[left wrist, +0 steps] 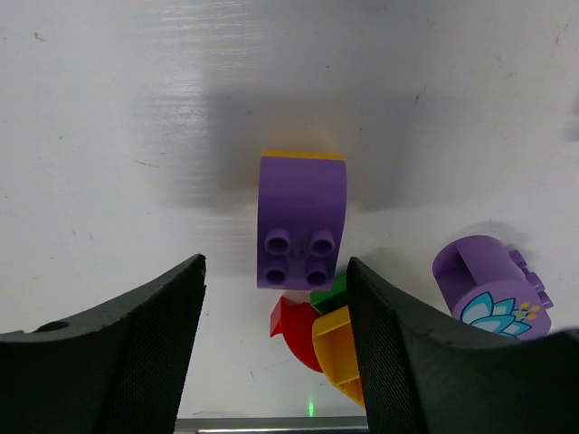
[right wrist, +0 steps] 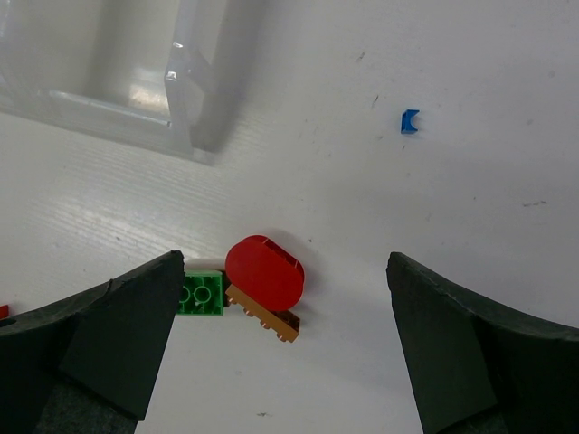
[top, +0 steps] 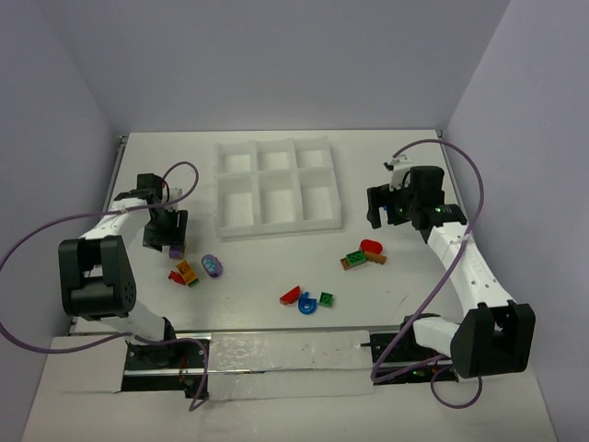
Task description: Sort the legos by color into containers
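Observation:
The white six-compartment tray stands at the table's middle back; I see no bricks in it. My left gripper is open, hovering by a purple brick that lies just ahead of the fingertips. A red piece, a yellow-orange piece and a green piece lie near the purple brick. A purple round piece lies to the right. My right gripper is open above a red oval piece, a green brick and an orange plate.
A red curved piece, a blue piece and a green brick lie near the table's front middle. A tiny blue piece lies beyond the right gripper. The tray's corner shows in the right wrist view.

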Tool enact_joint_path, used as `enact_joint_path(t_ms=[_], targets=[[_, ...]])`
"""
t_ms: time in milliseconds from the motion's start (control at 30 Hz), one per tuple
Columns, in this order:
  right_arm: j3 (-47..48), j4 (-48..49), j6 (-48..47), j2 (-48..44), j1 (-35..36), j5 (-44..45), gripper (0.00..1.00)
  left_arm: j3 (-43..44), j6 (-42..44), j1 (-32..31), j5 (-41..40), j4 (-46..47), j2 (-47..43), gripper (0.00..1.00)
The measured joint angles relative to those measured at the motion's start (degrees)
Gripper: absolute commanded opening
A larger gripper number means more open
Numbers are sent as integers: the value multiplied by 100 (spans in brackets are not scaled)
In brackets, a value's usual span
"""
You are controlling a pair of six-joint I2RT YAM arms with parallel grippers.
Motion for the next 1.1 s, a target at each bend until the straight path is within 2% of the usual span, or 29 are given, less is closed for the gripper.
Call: enact_joint_path(t_ms=[367, 500, 567, 667, 833, 1000, 1100], targets=[[0, 0, 0, 31, 0, 0, 100, 0, -80, -75, -8, 46, 112, 47], [0, 0, 0, 34, 0, -2, 100, 0, -83, -81, -12, 55, 135, 45], [0, 0, 0, 37, 0, -2, 100, 0, -83, -89, -12, 55, 137, 41], [0, -2, 0, 48, 0, -6, 100, 0, -82, -102, -6, 56, 141, 29], [5, -8, -3, 51, 0, -120, 100, 5, -79, -103, 5, 55, 141, 0], [164, -94, -22, 51, 2, -524, 100, 84, -13, -88, 181, -11, 70, 0], [393, -167, -25, 51, 16, -927, 100, 412, 127, -10, 605, -193, -198, 0]])
